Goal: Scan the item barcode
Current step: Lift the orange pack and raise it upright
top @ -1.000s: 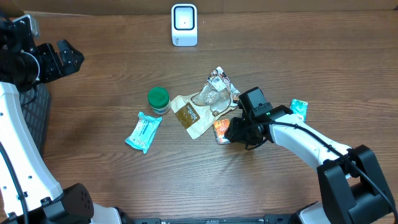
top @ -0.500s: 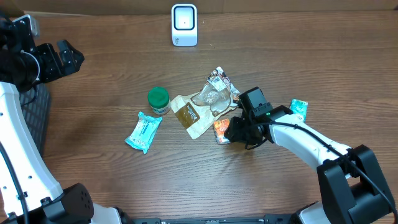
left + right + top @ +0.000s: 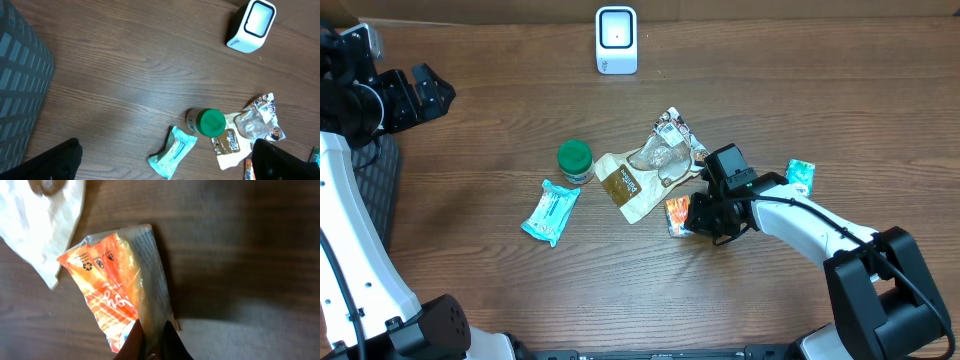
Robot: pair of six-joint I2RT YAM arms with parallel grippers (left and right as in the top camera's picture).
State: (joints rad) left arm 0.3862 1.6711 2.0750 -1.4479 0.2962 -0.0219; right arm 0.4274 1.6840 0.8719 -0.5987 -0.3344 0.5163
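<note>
The right gripper (image 3: 154, 345) is closed tight, its two fingertips (image 3: 136, 341) pinching the lower edge of an orange snack packet (image 3: 112, 287) with a clear, printed side panel. In the right wrist view the packet fans out from the fingertips toward the upper left of the frame, over the dark wooden table (image 3: 250, 255). It is not yet lifted off the wood. A corner of a cream paper pouch (image 3: 45, 230) lies just beyond it in the upper left.

From overhead, the right gripper (image 3: 703, 214) sits right of centre, and the orange snack packet (image 3: 676, 214) sticks out on its left side. The packet touches the lower right edge of the cream paper pouch (image 3: 628, 187), which carries a brown label. A crinkled clear bag (image 3: 668, 150) with a printed top overlaps the pouch from above. A green-lidded jar (image 3: 574, 160) stands just left of the pouch, and a teal wipes packet (image 3: 551, 211) lies below the jar. A second, smaller teal packet (image 3: 801, 176) lies just behind the right forearm.

The white barcode scanner (image 3: 617, 40) stands at the top centre of the frame, well apart from the pile.

The left gripper (image 3: 430, 88) hangs at the upper left edge, jaws spread wide and holding nothing, above a dark mesh basket (image 3: 375, 185).
</note>
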